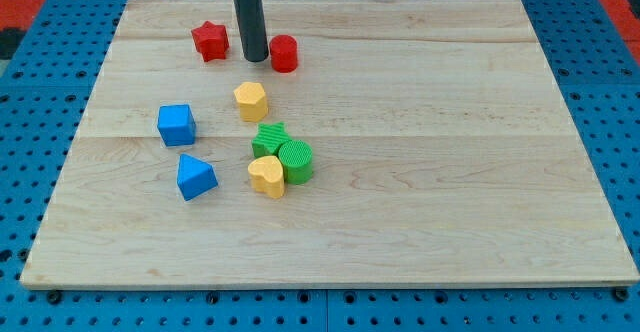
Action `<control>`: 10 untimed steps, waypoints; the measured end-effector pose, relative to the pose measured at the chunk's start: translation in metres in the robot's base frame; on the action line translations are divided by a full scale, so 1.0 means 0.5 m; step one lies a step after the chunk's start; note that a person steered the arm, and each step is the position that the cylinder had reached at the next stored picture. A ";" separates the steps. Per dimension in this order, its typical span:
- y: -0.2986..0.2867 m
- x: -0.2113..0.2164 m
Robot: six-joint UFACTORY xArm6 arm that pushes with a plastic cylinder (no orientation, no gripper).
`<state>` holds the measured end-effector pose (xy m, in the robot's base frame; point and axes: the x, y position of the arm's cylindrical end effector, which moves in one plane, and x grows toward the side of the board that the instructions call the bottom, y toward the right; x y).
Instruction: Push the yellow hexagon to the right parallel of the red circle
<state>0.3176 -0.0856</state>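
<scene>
The yellow hexagon lies on the wooden board, left of centre. The red circle stands above it and slightly to its right, near the view's top. My tip is just left of the red circle, close beside it, and above the yellow hexagon with a gap between. The rod rises straight up out of the view's top.
A red star lies left of my tip. A blue cube and a blue triangle lie at the left. A green block, a green cylinder and a yellow heart cluster below the hexagon.
</scene>
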 end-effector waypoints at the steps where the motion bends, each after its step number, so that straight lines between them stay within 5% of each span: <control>1: -0.011 0.038; 2: 0.076 -0.055; 3: 0.074 -0.043; 4: -0.140 0.029; 5: -0.162 0.148; 7: 0.176 0.167; 9: 0.250 0.005; 10: 0.220 0.004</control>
<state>0.3197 0.0244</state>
